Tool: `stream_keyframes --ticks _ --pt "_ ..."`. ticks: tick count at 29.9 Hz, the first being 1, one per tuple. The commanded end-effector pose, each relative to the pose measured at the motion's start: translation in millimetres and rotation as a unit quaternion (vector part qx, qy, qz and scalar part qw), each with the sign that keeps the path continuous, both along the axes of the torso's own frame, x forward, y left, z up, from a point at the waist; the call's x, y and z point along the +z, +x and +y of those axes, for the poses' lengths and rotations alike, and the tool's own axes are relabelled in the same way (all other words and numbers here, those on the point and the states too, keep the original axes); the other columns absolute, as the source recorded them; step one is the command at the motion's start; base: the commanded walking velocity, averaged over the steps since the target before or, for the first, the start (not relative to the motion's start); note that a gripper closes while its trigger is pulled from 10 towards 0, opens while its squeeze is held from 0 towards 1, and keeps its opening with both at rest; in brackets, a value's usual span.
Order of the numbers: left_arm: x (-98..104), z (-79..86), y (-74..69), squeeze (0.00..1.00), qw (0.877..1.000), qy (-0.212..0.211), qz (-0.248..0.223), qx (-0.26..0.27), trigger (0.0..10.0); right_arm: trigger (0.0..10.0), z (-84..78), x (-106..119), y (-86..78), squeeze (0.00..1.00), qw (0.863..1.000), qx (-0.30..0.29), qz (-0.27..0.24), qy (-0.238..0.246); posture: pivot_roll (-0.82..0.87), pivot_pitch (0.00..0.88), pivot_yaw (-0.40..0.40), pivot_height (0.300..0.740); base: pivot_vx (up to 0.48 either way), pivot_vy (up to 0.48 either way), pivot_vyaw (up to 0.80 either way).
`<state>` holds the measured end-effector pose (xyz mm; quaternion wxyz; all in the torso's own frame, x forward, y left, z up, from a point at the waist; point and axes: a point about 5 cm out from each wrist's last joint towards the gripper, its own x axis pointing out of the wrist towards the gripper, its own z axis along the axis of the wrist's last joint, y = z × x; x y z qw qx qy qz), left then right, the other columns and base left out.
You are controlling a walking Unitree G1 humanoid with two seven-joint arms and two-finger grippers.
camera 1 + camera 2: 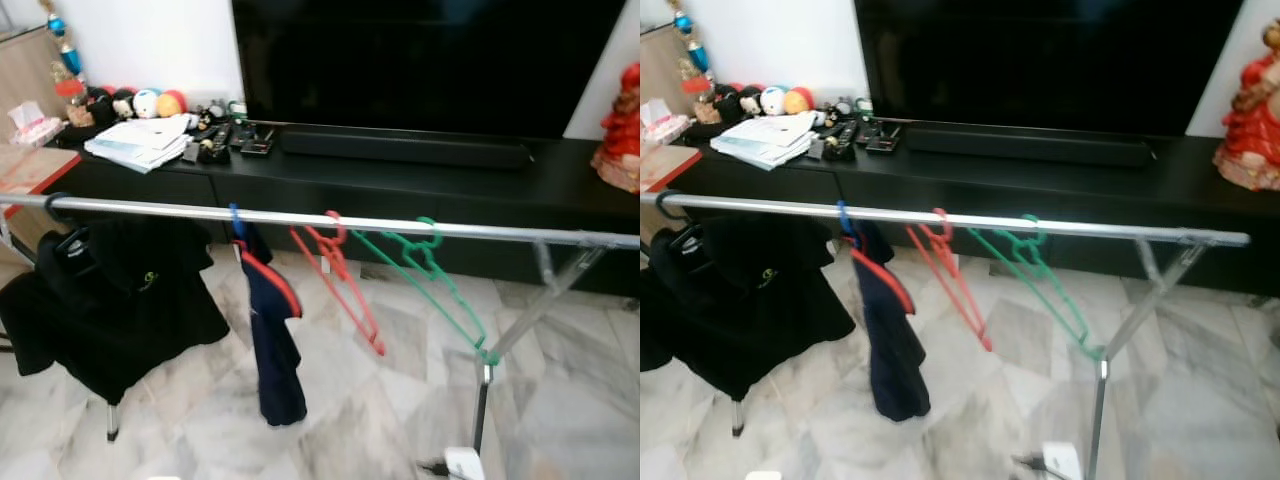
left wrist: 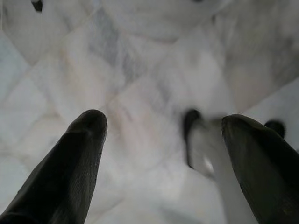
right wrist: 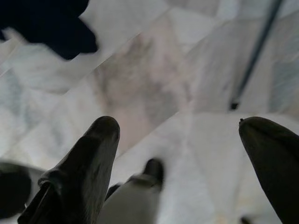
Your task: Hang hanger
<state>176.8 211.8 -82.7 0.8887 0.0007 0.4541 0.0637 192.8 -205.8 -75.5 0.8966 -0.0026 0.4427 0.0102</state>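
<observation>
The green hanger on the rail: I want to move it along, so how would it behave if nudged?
The green hanger hangs from the silver rail by its hook alone and already sits tilted, so it would probably swing and slide easily. Its thin, empty frame suggests it is light and fairly stiff. It might knock the red hanger close beside it.

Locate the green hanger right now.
In the left eye view the green hanger hangs empty on the silver rail, right of centre, just right of the red hanger and near the rack's right-hand leg.
</observation>
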Motion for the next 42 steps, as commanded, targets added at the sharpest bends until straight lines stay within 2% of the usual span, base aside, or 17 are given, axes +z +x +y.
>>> stream_keyframes --ticks 1,5,6,8,11,18,20,22,23,26,30,33,39,42 --pt "11 20.3 11.1 0.00 0.999 0.014 -0.040 0.029 10.0 10.0 12.1 -3 -2.0 0.00 1.000 0.006 0.006 0.015 -0.05 0.066 0.060 0.740 0.000 0.000 0.00" --pt "35 31.0 42.3 0.00 0.991 0.020 -0.131 0.031 10.0 10.0 11.8 -3 -2.5 0.00 1.000 0.008 0.007 0.015 -0.04 0.058 0.060 0.740 0.000 0.000 0.00" --pt "50 33.0 59.2 0.00 0.982 0.029 -0.184 0.014 10.0 10.0 11.6 -3 -2.7 0.00 1.000 0.011 0.008 0.015 -0.04 0.054 0.061 0.740 0.000 0.000 0.00" --pt "63 33.2 71.2 0.00 0.974 0.035 -0.223 0.003 10.0 10.0 11.6 -3 -2.9 0.00 1.000 0.012 0.009 0.014 -0.04 0.052 0.061 0.740 0.000 0.000 0.00" --pt "87 30.6 90.0 0.00 0.953 0.040 -0.298 -0.014 10.0 10.0 11.6 -4 -3.1 0.00 1.000 0.015 0.010 0.014 -0.04 0.043 0.063 0.740 0.000 0.000 0.00" --pt "92 15.3 89.2 0.00 0.943 0.038 -0.330 -0.027 10.0 10.0 12.9 -4 -3.7 0.00 1.000 0.019 0.011 0.014 -0.05 0.033 0.068 0.740 0.000 0.000 0.00" --pt "99 6.4 89.0 0.00 0.935 0.030 -0.353 -0.036 10.0 10.0 13.0 -4 -4.0 0.00 1.000 0.019 0.011 0.014 -0.05 0.033 0.068 0.740 0.000 0.000 0.00" --pt "104 -1.9 86.5 0.00 0.927 0.024 -0.367 -0.074 10.0 10.0 13.2 -4 -4.3 0.00 1.000 0.020 0.012 0.013 -0.05 0.032 0.073 0.740 0.000 0.000 0.00" --pt "109 -5.6 81.0 0.00 0.919 0.028 -0.377 -0.116 10.0 10.0 13.4 -4 -4.2 0.00 1.000 0.023 0.012 0.012 -0.05 0.035 0.074 0.740 0.000 0.000 0.00" --pt "114 5.0 75.8 0.00 0.919 0.025 -0.384 -0.091 10.0 10.0 12.2 -4 -3.4 0.00 1.000 0.023 0.012 0.012 -0.03 0.047 0.067 0.740 0.000 0.000 0.00" --pt "116 8.8 75.6 0.00 0.918 0.031 -0.388 -0.077 10.0 10.0 11.8 -3 -2.6 0.00 0.999 0.029 0.013 0.011 -0.02 0.052 0.060 0.740 0.000 0.000 0.00" --pt "120 8.4 76.7 0.00 0.917 0.028 -0.394 -0.061 10.0 10.0 12.0 -3 -1.9 0.00 0.999 0.034 0.012 0.010 -0.03 0.054 0.057 0.740 0.104 0.000 0.00" --pt "126 4.8 79.0 0.00 0.917 0.021 -0.394 -0.066 10.0 10.0 12.0 -3 -1.2 0.00 0.999 0.037 0.011 0.008 -0.03 0.058 0.058 0.740 0.396 0.000 0.00" --pt "127 5.9 80.9 0.00 0.917 0.020 -0.392 -0.065 10.0 10.0 12.2 -2 0.0 0.00 0.998 0.057 0.012 0.002 -0.03 0.065 0.058 0.740 0.412 0.000 0.16"
